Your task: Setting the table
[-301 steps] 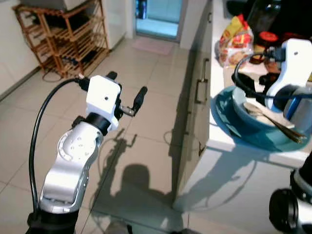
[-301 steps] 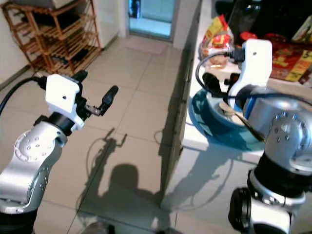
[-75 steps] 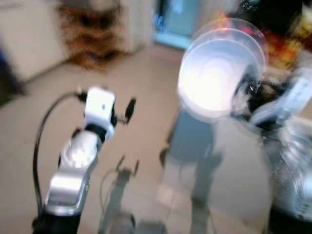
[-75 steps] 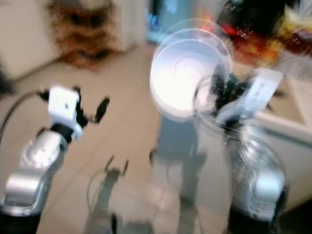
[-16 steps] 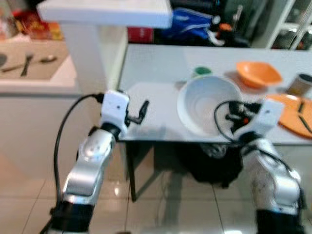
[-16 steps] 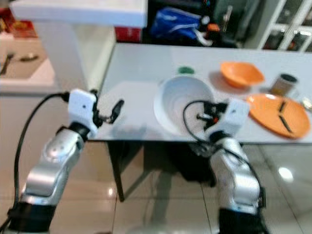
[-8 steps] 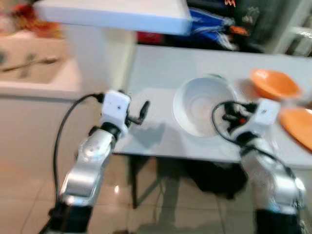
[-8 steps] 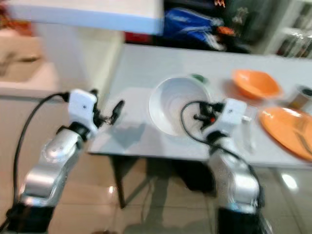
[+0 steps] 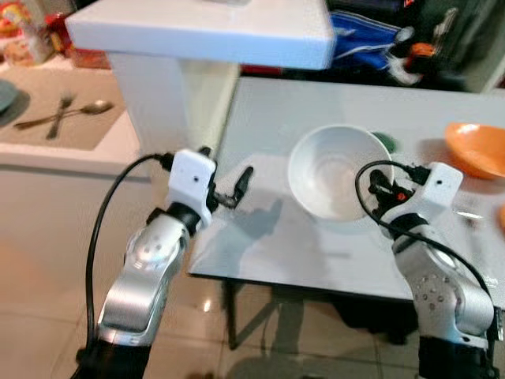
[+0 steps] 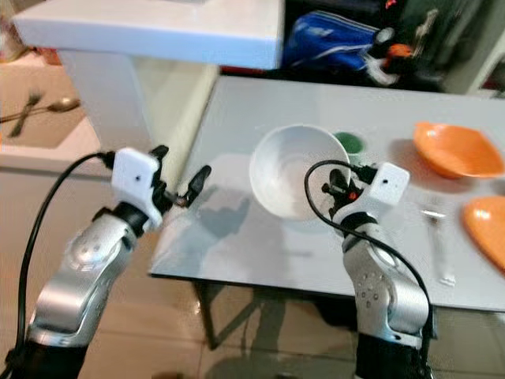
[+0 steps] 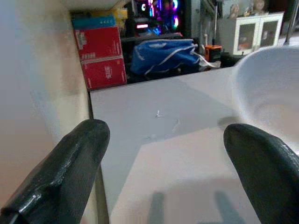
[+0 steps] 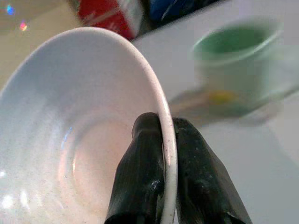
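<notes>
One white bowl (image 10: 290, 170) pinched by right hand (image 12: 167, 154); left hand (image 11: 163, 163) spread wide, holding nothing.

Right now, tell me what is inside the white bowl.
The white bowl looks empty: its bare inner wall and bottom show. One finger of the right gripper reaches inside, pinching the rim. What lies under the bowl is hidden.

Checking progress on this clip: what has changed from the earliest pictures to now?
The right claw, then over a blue plate stack on the kitchen counter, now pinches the rim of a white ceramic bowl, carried to the grey dining table near a small green cup and an orange bowl. The left claw stayed open and empty.
</notes>
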Controlling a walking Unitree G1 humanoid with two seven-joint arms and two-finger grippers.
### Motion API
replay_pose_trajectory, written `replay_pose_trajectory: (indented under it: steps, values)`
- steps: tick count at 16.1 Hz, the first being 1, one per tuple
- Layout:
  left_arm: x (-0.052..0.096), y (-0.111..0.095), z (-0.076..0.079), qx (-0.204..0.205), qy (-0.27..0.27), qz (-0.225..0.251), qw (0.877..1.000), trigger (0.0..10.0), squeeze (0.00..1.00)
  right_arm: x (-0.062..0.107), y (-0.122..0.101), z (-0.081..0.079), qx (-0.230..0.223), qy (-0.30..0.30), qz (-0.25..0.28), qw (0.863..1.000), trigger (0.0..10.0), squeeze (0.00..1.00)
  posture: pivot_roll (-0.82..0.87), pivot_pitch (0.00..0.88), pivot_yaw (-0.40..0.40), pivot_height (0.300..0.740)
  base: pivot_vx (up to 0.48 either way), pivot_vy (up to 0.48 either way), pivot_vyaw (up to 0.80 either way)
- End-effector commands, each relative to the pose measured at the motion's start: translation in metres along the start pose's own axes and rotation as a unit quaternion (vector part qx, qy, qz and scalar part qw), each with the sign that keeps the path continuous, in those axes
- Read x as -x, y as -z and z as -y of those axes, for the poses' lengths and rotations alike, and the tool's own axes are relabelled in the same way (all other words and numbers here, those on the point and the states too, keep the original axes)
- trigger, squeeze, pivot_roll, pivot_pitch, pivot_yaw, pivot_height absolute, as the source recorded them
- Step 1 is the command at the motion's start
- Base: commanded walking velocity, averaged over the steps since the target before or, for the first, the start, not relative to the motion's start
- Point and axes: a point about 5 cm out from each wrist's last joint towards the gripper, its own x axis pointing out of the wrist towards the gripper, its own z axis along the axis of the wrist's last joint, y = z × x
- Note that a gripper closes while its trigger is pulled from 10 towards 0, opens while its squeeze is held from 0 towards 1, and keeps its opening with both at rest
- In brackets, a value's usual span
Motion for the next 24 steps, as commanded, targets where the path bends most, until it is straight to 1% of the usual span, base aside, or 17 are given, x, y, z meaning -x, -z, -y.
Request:
replay_pose_trajectory:
  steps: [1, 4, 5, 6, 7, 8, 9, 10, 11, 12, 13, 15, 16, 19, 21, 23, 24]
  values:
    - [0.007, -0.003, 0.006, 0.007, 0.024, 0.003, 1.0, 10.0, 0.0, 0.004, -0.005, -0.008, -0.008, -0.028, 0.005, 1.0, 10.0, 0.0, 0.06, 0.14, -0.017, 0.74, 0.0, 0.0, 0.0]
    - [0.023, -0.008, 0.025, 0.024, 0.094, 0.009, 0.995, 10.0, 0.0, 0.0, -0.013, -0.001, -0.066, -0.008, 0.024, 0.997, 10.0, 0.0, 0.08, 0.159, -0.03, 0.74, 0.0, 0.0, 0.0]
    - [0.024, -0.008, 0.028, 0.023, 0.11, 0.009, 0.994, 10.0, 0.0, -0.007, -0.016, -0.005, -0.076, -0.014, 0.027, 0.997, 10.0, 0.0, 0.07, 0.15, -0.032, 0.74, 0.0, 0.0, 0.0]
    - [0.024, -0.007, 0.028, 0.024, 0.111, 0.007, 0.993, 10.0, 0.0, -0.014, -0.017, -0.007, -0.084, -0.016, 0.023, 0.996, 10.0, 0.0, 0.07, 0.142, -0.025, 0.74, 0.0, 0.0, 0.0]
    - [0.023, -0.007, 0.03, 0.033, 0.114, 0.003, 0.993, 10.0, 0.0, -0.021, -0.018, -0.009, -0.081, -0.021, 0.02, 0.996, 10.0, 0.0, 0.07, 0.131, -0.025, 0.74, 0.0, 0.0, 0.0]
    - [0.022, -0.007, 0.03, 0.026, 0.118, 0.002, 0.993, 10.0, 0.0, -0.028, -0.018, -0.01, -0.075, -0.021, 0.011, 0.997, 10.0, 0.0, 0.06, 0.124, -0.028, 0.74, 0.0, 0.0, 0.0]
    - [0.02, -0.005, 0.03, 0.014, 0.126, -0.005, 0.992, 10.0, 0.0, -0.04, -0.016, -0.01, -0.067, -0.019, -0.008, 0.998, 10.0, 0.0, 0.06, 0.117, -0.032, 0.74, 0.0, 0.0, 0.0]
    - [0.019, -0.005, 0.027, -0.006, 0.127, -0.008, 0.992, 10.0, 0.0, -0.057, -0.017, -0.009, -0.069, -0.008, -0.024, 0.997, 10.0, 0.0, 0.06, 0.111, -0.038, 0.74, 0.0, 0.0, 0.0]
    - [0.017, -0.006, 0.025, -0.015, 0.123, -0.011, 0.992, 10.0, 0.0, -0.068, -0.018, -0.007, -0.065, 0.006, -0.031, 0.997, 10.0, 0.0, 0.07, 0.106, -0.047, 0.74, 0.0, 0.0, 0.0]
    - [0.017, -0.006, 0.024, -0.019, 0.122, -0.012, 0.992, 10.0, 0.0, -0.074, -0.019, -0.007, -0.073, 0.01, -0.035, 0.997, 10.0, 0.0, 0.08, 0.102, -0.051, 0.74, 0.0, 0.0, 0.0]
    - [0.017, -0.009, 0.022, -0.029, 0.122, -0.011, 0.992, 10.0, 0.0, -0.093, -0.025, -0.012, -0.084, 0.013, -0.042, 0.995, 10.0, 0.0, 0.1, 0.1, -0.058, 0.74, 0.0, 0.0, 0.0]
    - [0.017, -0.011, 0.023, -0.034, 0.123, -0.01, 0.992, 10.0, 0.0, -0.102, -0.029, -0.014, -0.08, 0.015, -0.045, 0.996, 10.0, 0.0, 0.13, 0.094, -0.069, 0.74, 0.0, 0.0, 0.0]
    - [0.016, -0.012, 0.022, -0.043, 0.124, -0.013, 0.991, 10.0, 0.0, -0.111, -0.03, -0.013, -0.088, 0.032, -0.051, 0.994, 10.0, 0.0, 0.14, 0.103, -0.07, 0.74, 0.0, 0.0, 0.0]
    - [0.019, -0.016, 0.021, -0.045, 0.127, -0.012, 0.991, 10.0, 0.0, -0.115, -0.031, -0.012, -0.089, 0.052, -0.053, 0.993, 10.0, 0.0, 0.14, 0.105, -0.069, 0.74, 0.0, 0.0, 0.0]
    - [0.016, -0.014, 0.019, -0.051, 0.12, -0.015, 0.991, 10.0, 0.0, -0.117, -0.034, -0.011, -0.081, 0.072, -0.057, 0.993, 10.0, 0.0, 0.15, 0.103, -0.075, 0.74, 0.0, 0.0, 0.0]
    - [0.015, -0.017, 0.02, -0.038, 0.113, -0.008, 0.993, 10.0, 0.0, -0.117, -0.039, -0.008, -0.097, 0.072, -0.049, 0.991, 10.0, 0.0, 0.14, 0.102, -0.066, 0.74, 0.0, 0.0, 0.0]
    - [0.015, -0.016, 0.021, -0.039, 0.119, -0.011, 0.992, 10.0, 0.0, -0.117, -0.04, -0.004, -0.104, 0.076, -0.046, 0.991, 10.0, 0.0, 0.14, 0.099, -0.061, 0.74, 0.0, 0.0, 0.0]
